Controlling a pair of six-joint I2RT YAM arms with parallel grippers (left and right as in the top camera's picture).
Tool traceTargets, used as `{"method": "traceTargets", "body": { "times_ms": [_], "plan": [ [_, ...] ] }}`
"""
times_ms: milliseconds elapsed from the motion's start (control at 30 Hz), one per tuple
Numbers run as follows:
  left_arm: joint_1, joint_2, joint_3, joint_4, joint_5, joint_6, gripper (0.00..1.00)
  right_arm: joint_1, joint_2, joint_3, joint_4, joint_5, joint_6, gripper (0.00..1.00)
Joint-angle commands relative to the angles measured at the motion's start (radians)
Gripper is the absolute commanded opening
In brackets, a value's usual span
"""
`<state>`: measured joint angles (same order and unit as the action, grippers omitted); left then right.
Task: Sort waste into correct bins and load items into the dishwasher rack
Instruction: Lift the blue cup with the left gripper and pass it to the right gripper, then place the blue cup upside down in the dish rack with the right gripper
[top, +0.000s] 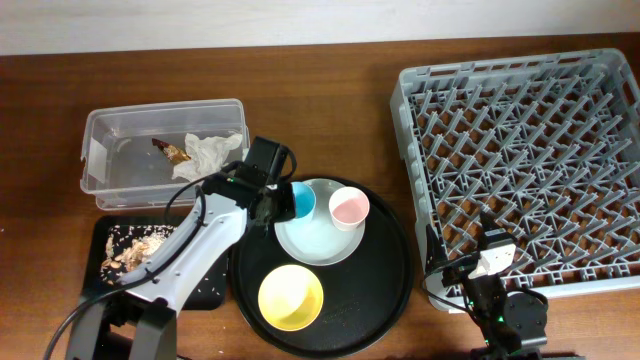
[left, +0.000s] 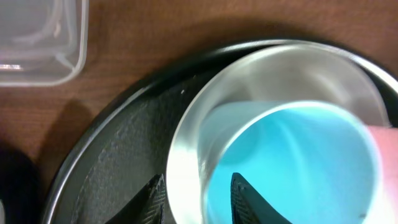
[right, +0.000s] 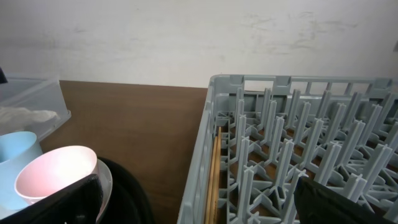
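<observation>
Only wrist view shows left gripper straddling light-blue cup rim.

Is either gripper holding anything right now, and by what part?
Nothing is gripped yet. The left gripper is open astride the wall of the blue cup, one finger inside, one outside. The right gripper is open and empty.

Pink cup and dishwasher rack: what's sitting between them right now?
Overhead shows only the rim of the round black tray and a strip of bare wooden table between the pink cup and the dishwasher rack.
</observation>
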<state>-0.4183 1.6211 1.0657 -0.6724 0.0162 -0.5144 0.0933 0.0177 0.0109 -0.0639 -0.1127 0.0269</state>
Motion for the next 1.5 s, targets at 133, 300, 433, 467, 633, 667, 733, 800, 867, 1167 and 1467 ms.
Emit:
{"method": "traceTargets", "body": {
  "times_ms": [133,300,433,467,633,667,733,800,867,1167,1467],
  "plan": [
    [-0.001,-0.016,-0.018,-0.001,0.014,0.023,0.06,-0.002,-0.005,-0.005,-0.004,0.002,0.008,0.99],
    [0.012,-0.113,0.018,-0.001,0.038,0.042,0.00,-0.002,-0.005,-0.002,0.036,-0.066,0.008,0.99],
    [0.051,-0.444,0.114,-0.063,0.191,0.082,0.00,-0.002,0.057,0.386,-0.292,-0.143,0.068,0.99],
    [0.055,-0.492,0.114,-0.080,0.208,0.082,0.00,-0.002,0.108,0.509,-0.377,-0.146,0.056,0.99],
    [0.112,-0.560,0.115,-0.001,0.730,0.083,0.00,-0.002,0.695,1.155,-0.827,-0.615,-0.034,0.99],
    [0.170,-0.547,0.114,0.067,0.935,0.083,0.00,-0.002,0.773,1.187,-0.830,-0.838,0.026,0.99],
    [0.265,-0.483,0.114,0.257,1.320,0.074,0.00,-0.002,0.853,1.187,-0.777,-1.007,0.033,0.99],
    [0.271,-0.399,0.114,0.321,1.394,0.074,0.00,-0.002,0.917,1.187,-0.665,-1.191,0.030,0.99],
    [0.270,-0.340,0.114,0.388,1.490,0.074,0.00,-0.002,0.957,1.187,-0.634,-1.204,0.030,0.99],
    [0.066,-0.325,0.114,0.528,1.365,0.048,0.00,0.076,1.005,1.182,-0.635,-1.133,0.031,0.97],
    [0.046,-0.325,0.114,0.543,1.360,0.048,0.00,0.122,1.005,1.183,-0.507,-1.083,0.031,0.56]
  ]
}}
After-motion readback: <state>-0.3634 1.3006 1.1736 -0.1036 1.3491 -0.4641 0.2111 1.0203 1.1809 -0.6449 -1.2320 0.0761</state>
